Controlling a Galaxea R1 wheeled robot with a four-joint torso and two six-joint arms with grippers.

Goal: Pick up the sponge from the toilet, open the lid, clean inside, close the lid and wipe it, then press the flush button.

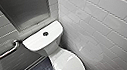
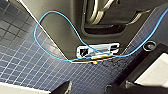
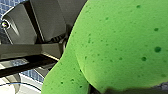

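Sponge bright green, pore-dotted, creased — pinched in right pincer; left pincer spread.

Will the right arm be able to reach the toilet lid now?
Probably yes. The lid lies shut with nothing on it or in front of it, and the sponge sits right by that arm's wrist camera.

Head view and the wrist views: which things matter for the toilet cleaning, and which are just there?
For the job: sponge, toilet, lid (closed), flush button.
Just there: grab rail, wall recess, blue floor tiles.
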